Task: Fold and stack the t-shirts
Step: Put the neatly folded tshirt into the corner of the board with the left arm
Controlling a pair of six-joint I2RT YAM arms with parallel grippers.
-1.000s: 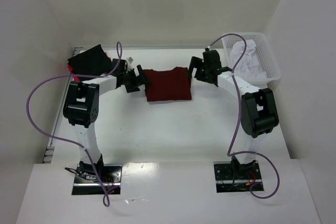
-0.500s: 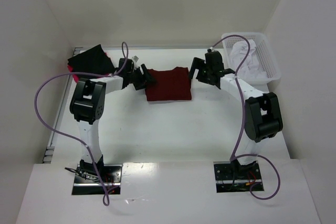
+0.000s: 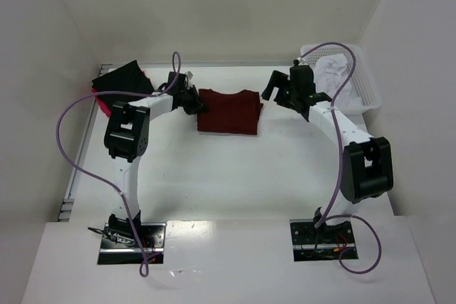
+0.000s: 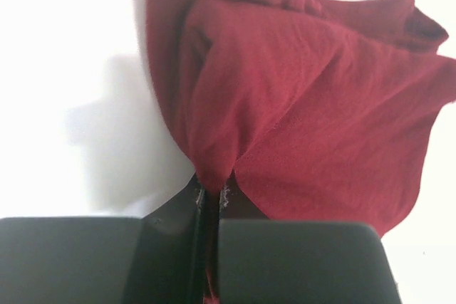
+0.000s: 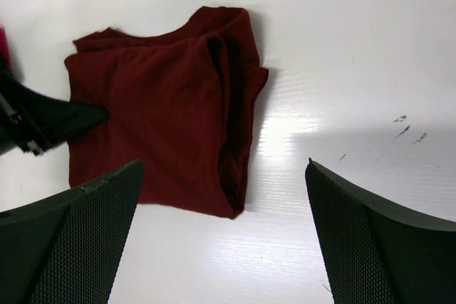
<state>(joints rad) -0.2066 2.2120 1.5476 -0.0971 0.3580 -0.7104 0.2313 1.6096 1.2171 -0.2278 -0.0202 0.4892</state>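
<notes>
A dark maroon t-shirt (image 3: pixel 228 112), folded to a rough rectangle, lies at the middle back of the table. My left gripper (image 3: pixel 197 103) is at its left edge, shut on a pinched fold of the maroon cloth (image 4: pixel 306 105); in the left wrist view the cloth runs down between the closed jaws of that gripper (image 4: pixel 211 194). My right gripper (image 3: pixel 275 96) hovers open just right of the shirt, and its fingers frame the shirt's right edge (image 5: pixel 235 126) without touching it. A black folded t-shirt (image 3: pixel 122 82) lies on a pink one (image 3: pixel 104 107) at the back left.
A white mesh basket (image 3: pixel 368 85) holding white cloth (image 3: pixel 333 75) stands at the back right. White walls close in the table on three sides. The left gripper's black fingertip (image 5: pixel 68 120) shows in the right wrist view at the shirt's left edge.
My left gripper moved right to the shirt's left edge and closed on the cloth. The right arm shifted slightly back and to the right, its gripper still open.
</notes>
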